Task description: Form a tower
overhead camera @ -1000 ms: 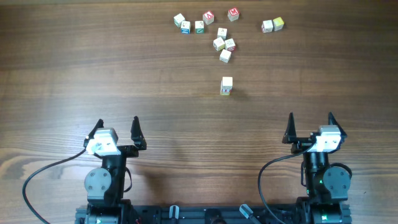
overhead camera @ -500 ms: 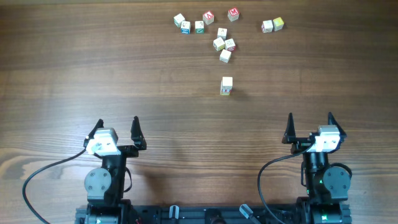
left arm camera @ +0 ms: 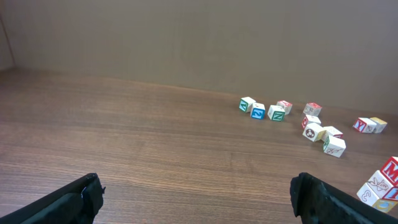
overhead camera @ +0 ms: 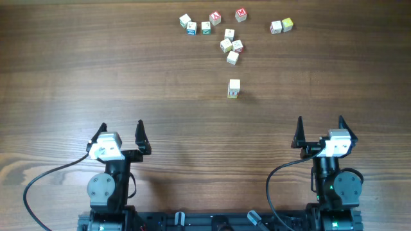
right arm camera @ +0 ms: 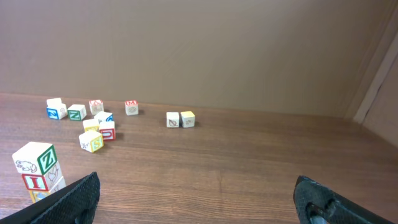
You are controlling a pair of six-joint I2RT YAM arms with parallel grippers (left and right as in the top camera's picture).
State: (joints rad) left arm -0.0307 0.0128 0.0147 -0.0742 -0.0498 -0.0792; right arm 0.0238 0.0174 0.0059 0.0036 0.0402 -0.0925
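- The left gripper (overhead camera: 121, 126) hangs well above the near edge of the table (overhead camera: 58, 83). Its fingers are spread wide with nothing between them.
- The right gripper (overhead camera: 320, 120) sits the same way on the other side, jaws splayed and empty. Neither arm is near any cube.
- Beyond them, about mid-table and somewhat closer to the right arm, stands the tower (overhead camera: 234, 88), upright and well apart from everything else.
- The right wrist camera catches the tower at its left edge (right arm camera: 38, 171). A green Z is on the top cube and a red I on the one below. A further cube sits beneath, partly hidden by the finger.
- The left wrist camera sees only a slice of it in the lower right corner (left arm camera: 380, 185).
- To my eye those cubes are light, hard wood with smooth printed faces. They are stiff enough to pinch firmly, but slick and easy to nudge.
- The column is narrow, so I would expect a sideways knock to topple it.
- The sensible hold on a fresh cube looks to be across two opposite flat sides, squarely and low enough that it cannot pivot. It should then be lowered straight down onto the top.
- Farther back lie the loose cubes (overhead camera: 226, 45), a small huddle just behind the tower.
- Behind that a ragged row (overhead camera: 205, 27) runs off to the left.
- Farthest right, a pair (overhead camera: 281, 25) sits side by side.
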